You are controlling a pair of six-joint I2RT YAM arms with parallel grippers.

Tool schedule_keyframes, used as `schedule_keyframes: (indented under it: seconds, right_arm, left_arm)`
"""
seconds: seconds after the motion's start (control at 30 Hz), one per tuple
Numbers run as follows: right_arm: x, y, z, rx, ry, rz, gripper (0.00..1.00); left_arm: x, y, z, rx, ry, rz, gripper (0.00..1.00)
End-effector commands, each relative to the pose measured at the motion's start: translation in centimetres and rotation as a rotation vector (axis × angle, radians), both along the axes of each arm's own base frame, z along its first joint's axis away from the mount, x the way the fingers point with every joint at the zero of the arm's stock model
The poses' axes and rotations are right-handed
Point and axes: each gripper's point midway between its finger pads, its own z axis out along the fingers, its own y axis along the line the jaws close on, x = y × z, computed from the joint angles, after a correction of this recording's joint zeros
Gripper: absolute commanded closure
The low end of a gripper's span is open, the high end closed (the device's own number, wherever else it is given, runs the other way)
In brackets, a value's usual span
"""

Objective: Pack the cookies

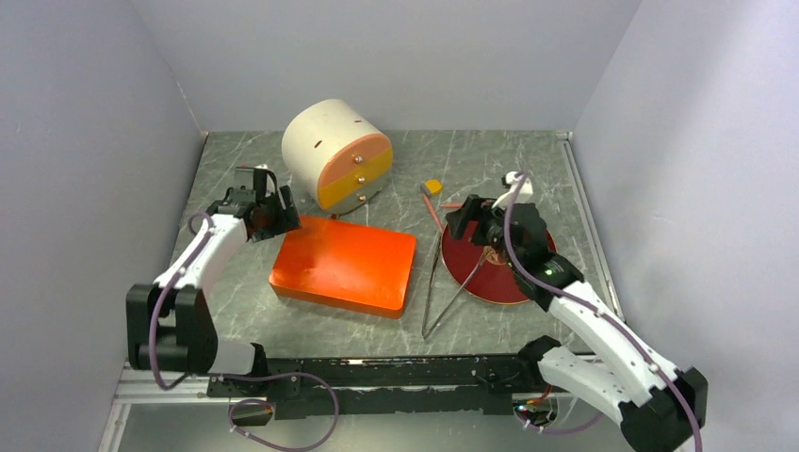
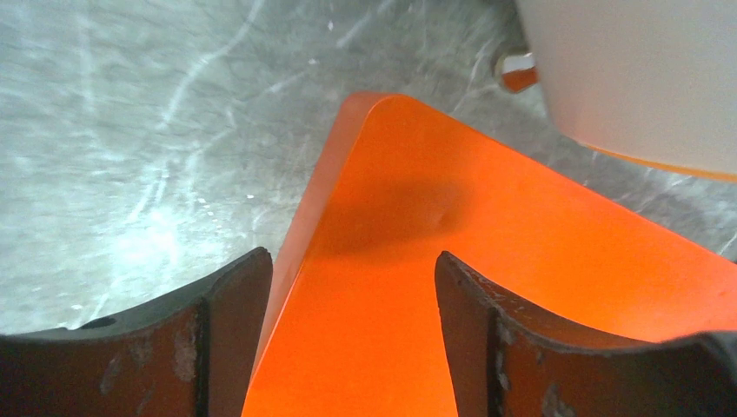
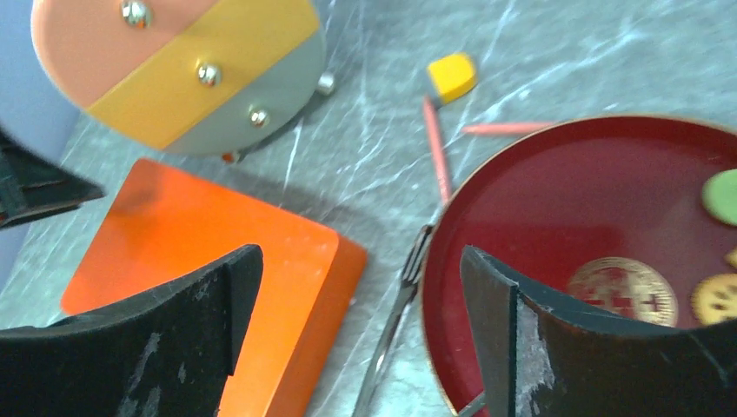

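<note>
Cookies lie on a dark red round plate [image 3: 539, 217]: a green one [image 3: 721, 195], a golden-brown round one [image 3: 623, 291] and an orange-yellow one [image 3: 717, 298]. A small yellow squarish piece [image 3: 452, 76] lies alone on the table [image 1: 432, 186]. My right gripper [image 3: 361, 287] is open and empty, above the plate's left rim [image 1: 466, 221]. My left gripper [image 2: 352, 295] is open and empty over the far left corner of a flat orange box [image 2: 487, 261], which is closed [image 1: 344, 266]. The arm hides part of the plate [image 1: 499, 278] in the top view.
A white cylinder cabinet [image 1: 337, 155] with pink, yellow and grey drawer fronts [image 3: 182, 61] stands behind the box. Metal tongs [image 1: 448, 292] lie between the box and the plate. Two pink sticks [image 3: 436, 148] lie by the plate's far rim. Walls close in on three sides.
</note>
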Motion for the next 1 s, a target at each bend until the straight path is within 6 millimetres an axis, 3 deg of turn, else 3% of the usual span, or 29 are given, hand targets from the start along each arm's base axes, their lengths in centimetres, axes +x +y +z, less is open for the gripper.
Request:
schedule_keyframes:
  seconds: [0.0, 0.13, 0.3, 0.53, 0.7, 0.8, 0.97]
  right_arm:
    - [-0.2, -5.0, 3.8, -0.126, -0.118, -0.176, 0.09]
    - [-1.5, -8.7, 6.0, -0.162, -0.170, -0.319, 0.00]
    - [-3.7, -12.1, 7.9, -0.167, -0.214, -0.443, 0.00]
    - [-6.7, -15.8, 9.0, -0.175, -0.257, -0.558, 0.00]
    - [-8.5, -17.6, 9.7, -0.162, -0.281, -0.607, 0.00]
    - [-8.9, -17.7, 9.7, -0.149, -0.302, -0.602, 0.00]
    - [-9.5, -17.9, 9.2, -0.128, -0.303, -0.599, 0.00]
  left_arm:
    - [-0.2, 1.3, 6.1, 0.061, -0.174, 0.026, 0.24]
    - [-1.0, 1.7, 11.4, 0.077, -0.338, 0.011, 0.19]
    - [-3.2, 2.3, 18.4, 0.132, -0.550, 0.005, 0.08]
    - [-8.3, 2.2, 24.6, 0.216, -0.792, -0.007, 0.04]
    - [-12.2, 4.6, 25.9, 0.195, -0.992, 0.105, 0.04]
    - [-12.6, 5.0, 25.2, 0.156, -1.075, 0.158, 0.04]
    - [-12.1, 5.9, 23.0, 0.165, -1.061, 0.232, 0.03]
